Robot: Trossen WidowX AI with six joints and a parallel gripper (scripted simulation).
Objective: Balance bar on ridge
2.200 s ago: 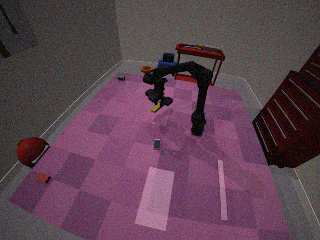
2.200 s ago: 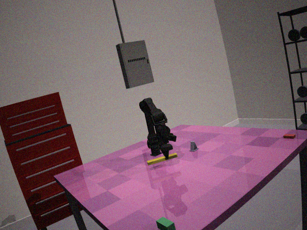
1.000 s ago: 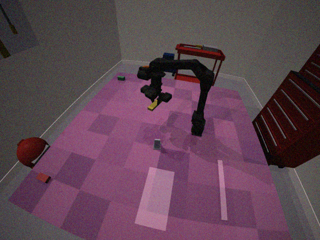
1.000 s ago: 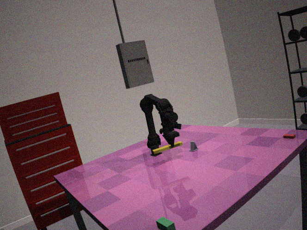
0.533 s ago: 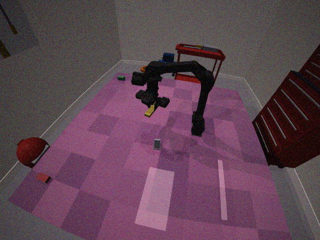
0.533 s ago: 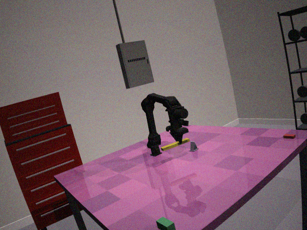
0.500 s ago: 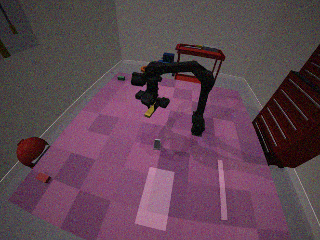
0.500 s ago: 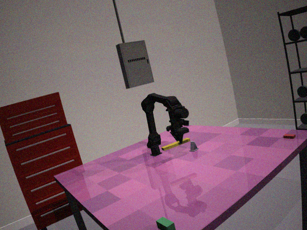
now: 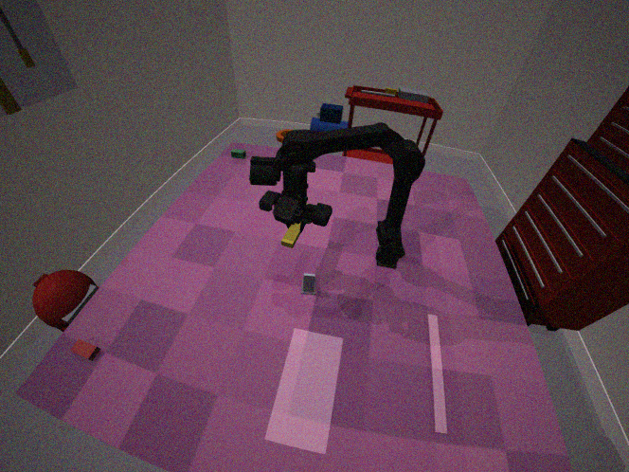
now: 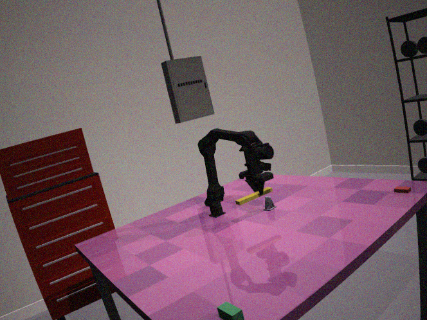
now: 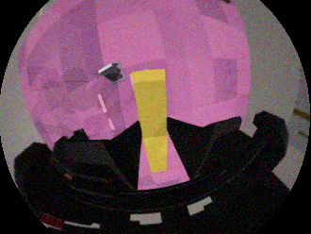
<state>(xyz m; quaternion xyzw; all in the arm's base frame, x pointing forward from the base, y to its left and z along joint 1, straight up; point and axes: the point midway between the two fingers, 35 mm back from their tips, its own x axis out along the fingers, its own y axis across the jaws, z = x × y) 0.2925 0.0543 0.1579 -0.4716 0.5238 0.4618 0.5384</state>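
Observation:
The yellow bar [image 9: 291, 236] [image 10: 246, 198] [image 11: 151, 101] is held clear above the table [image 9: 203, 284] [image 10: 258, 223], roughly level in the exterior view. My gripper [image 9: 296, 223] [image 10: 261, 193] [image 11: 154, 121] is shut on the bar between its ends. The small grey ridge [image 9: 309, 284] [image 10: 269, 204] [image 11: 113, 74] stands on the table, apart from the bar. In the wrist view it lies left of the bar's far end. In the top view it is nearer the camera than the bar. The fingertips are partly hidden in the top view.
A red block [image 9: 84, 349] [image 10: 402, 189] lies near one table edge and a green block [image 9: 238, 154] [image 10: 230, 311] near another. A pale rectangle [image 9: 307, 390] and a pale strip [image 9: 437, 373] show on the tabletop. A red drawer cabinet [image 9: 568, 233] [image 10: 58, 223] stands beyond the table.

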